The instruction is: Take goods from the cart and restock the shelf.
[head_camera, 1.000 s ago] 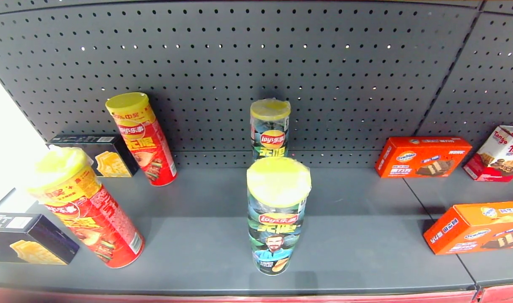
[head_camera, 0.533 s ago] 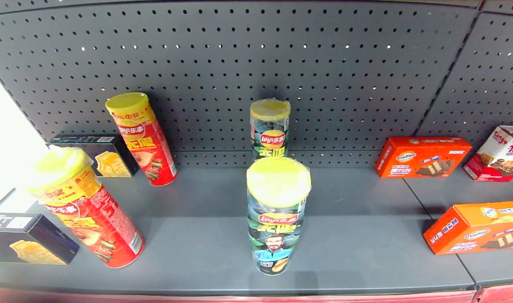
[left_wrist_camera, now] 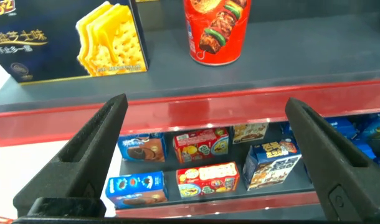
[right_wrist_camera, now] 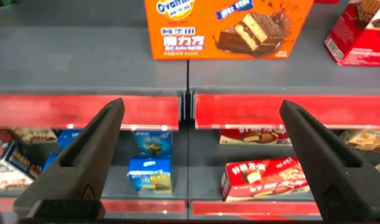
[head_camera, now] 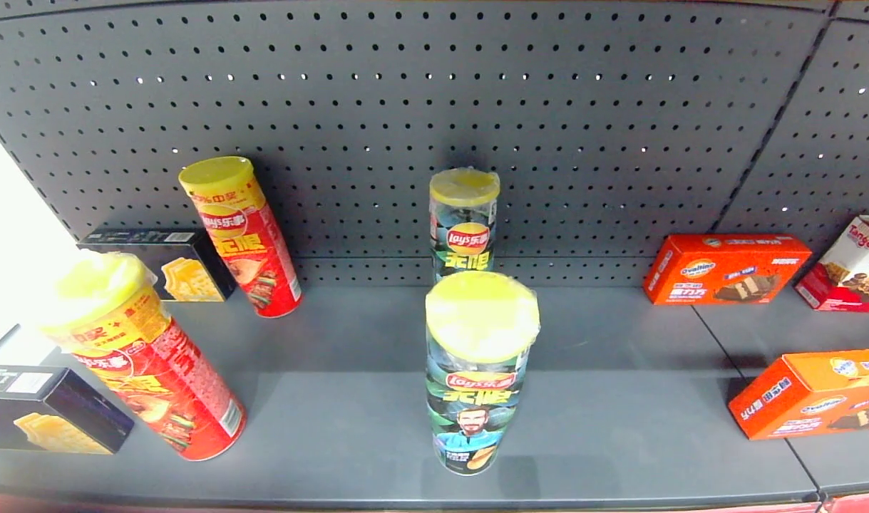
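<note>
Nearest, the left gripper (left_wrist_camera: 205, 104), jaws wide apart and empty, just in front of the red front strip (left_wrist_camera: 177, 113) of the shelf (head_camera: 619, 399). Next, the right gripper (right_wrist_camera: 202, 104), jaws wide apart and empty too, in front of the same red strip, by a seam in it. Below that strip, farther in, small snack boxes (left_wrist_camera: 199, 180) in blue, red and yellow.

Then the goods, all on top of the shelf. Front row first:
- At the left, a dark cracker box (head_camera: 45, 410).
- Just beside it, with a small gap, a red chip can (head_camera: 145, 356), standing up, yellow lid on top.
- In the middle, a green chip can (head_camera: 480, 370), standing up, yellow lid on top.
- At the right, an orange wafer box (head_camera: 812, 392).

Back row next:
- A second dark cracker box (head_camera: 167, 265), with a second red chip can (head_camera: 240, 239) just beside it.
- A second green chip can (head_camera: 464, 221), right behind the front one.
- A second orange wafer box (head_camera: 726, 269), well apart to the right.
- A red and white wafer box (head_camera: 851, 265), at the far right.

Last of all, the grey wall with many small holes (head_camera: 405, 107).
</note>
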Controlling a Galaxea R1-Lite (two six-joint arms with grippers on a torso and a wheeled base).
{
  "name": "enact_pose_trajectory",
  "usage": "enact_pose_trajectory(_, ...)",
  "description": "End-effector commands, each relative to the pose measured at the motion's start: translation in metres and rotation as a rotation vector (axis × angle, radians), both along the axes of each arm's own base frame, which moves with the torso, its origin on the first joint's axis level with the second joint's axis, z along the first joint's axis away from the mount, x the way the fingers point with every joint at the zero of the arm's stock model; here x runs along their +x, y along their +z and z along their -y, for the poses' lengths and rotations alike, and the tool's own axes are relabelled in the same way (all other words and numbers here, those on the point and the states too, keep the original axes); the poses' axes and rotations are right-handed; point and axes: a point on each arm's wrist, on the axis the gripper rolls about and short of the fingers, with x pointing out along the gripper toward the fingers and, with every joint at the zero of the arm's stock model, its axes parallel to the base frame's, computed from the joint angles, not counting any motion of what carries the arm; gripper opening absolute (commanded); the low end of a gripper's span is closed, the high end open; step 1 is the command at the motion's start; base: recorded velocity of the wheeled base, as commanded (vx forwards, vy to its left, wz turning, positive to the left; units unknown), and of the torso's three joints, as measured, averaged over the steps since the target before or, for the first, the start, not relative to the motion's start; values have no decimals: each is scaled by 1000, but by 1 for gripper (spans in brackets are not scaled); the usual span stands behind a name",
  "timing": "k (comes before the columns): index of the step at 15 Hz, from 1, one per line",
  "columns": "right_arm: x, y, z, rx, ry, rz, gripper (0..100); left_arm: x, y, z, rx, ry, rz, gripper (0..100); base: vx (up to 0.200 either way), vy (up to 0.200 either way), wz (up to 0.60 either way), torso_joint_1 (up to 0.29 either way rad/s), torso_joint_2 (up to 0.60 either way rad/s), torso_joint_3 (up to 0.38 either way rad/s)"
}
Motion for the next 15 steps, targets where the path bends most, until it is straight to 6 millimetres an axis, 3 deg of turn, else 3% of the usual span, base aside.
enact_pose_trajectory(1, 0, 0, 0, 0, 1, -2, 100, 0, 0, 0, 0, 0, -1, 100, 0, 0, 0, 0, 0, 0)
enact_pose_trajectory(12, 0, 0, 0, 0, 1, 0, 100, 0, 0, 0, 6, -3, 0, 100, -18, 0, 0, 0, 0, 0)
enact_pose_trajectory(15, 0, 0, 0, 0, 1, -2, 100, 0, 0, 0, 7, 3, 0, 100, -133, 0, 0, 0, 2, 2)
